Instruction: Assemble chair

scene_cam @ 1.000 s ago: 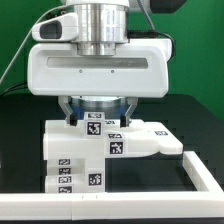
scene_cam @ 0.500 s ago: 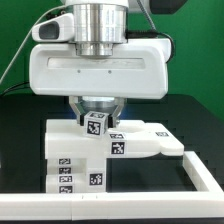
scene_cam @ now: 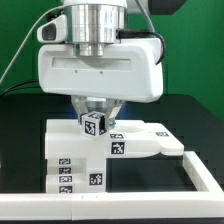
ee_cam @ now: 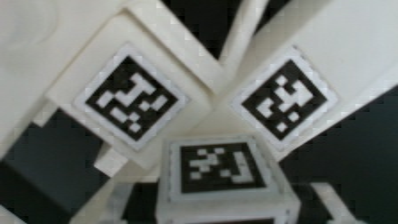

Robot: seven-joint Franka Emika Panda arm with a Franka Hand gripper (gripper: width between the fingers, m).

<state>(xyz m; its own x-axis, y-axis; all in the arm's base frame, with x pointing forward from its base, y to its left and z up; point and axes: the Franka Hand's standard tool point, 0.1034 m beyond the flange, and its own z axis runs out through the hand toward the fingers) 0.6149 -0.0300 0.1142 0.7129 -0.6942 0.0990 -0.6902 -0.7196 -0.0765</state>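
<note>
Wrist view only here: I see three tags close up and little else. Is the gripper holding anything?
Observer: Yes. The exterior view shows the gripper shut on a small tagged cube.
Operator: What's underneath it?
Observer: A stack of tagged white chair pieces. I cannot tell whether the cube touches it.
Operator: Anything else nearby?
Observer: A thin untagged white rail runs along the front and the exterior view's right.
</note>
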